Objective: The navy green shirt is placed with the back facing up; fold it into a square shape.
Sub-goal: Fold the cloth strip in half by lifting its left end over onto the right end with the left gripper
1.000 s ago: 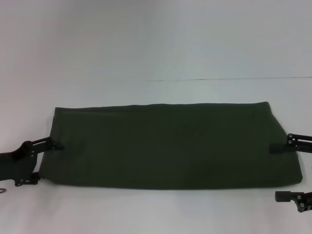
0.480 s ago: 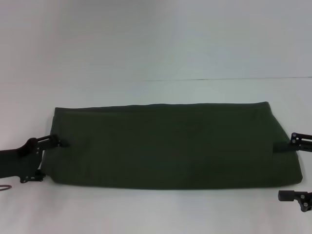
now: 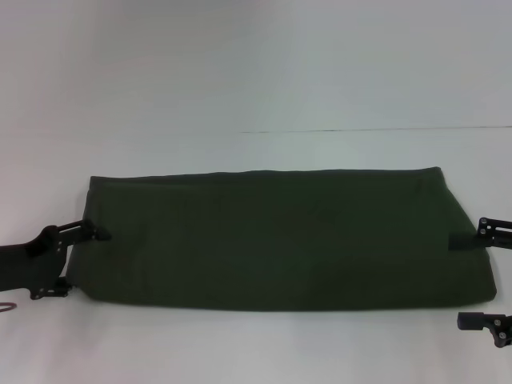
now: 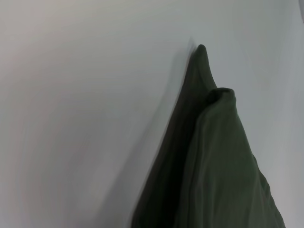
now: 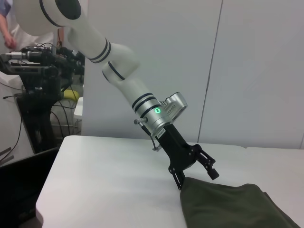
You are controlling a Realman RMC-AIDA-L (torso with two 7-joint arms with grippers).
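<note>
- One navy green shirt [image 3: 280,238], lying as a long folded band across the near part of one white table [image 3: 256,88]; no print showing.
- Two black grippers, one at each short end of the band.
- Left gripper [image 3: 80,258] at the shirt's left end: upper finger tip lies on the cloth edge, lower finger low at the near-left corner, jaws spread. Not clamped on the cloth as far as the head view shows.
- Right gripper [image 3: 468,280] at the shirt's right end: one finger tip hangs above the cloth near the edge, the other hangs above bare table off the near-right corner. Wide apart, grasping nothing.
- Surface: plain white tabletop, far edge a thin dark line against a pale wall [image 3: 256,48].
- Right wrist view only: the whole left arm [image 5: 118,71], white with black bands and a green light at the wrist; grey wall panels; a dark equipment rack [image 5: 40,90] with cables beyond the table's corner.
- Left wrist view only: the shirt's end close up, two layers stacked, the top one with a rolled fold at its tip [image 4: 223,92]; no fingers visible there.
</note>
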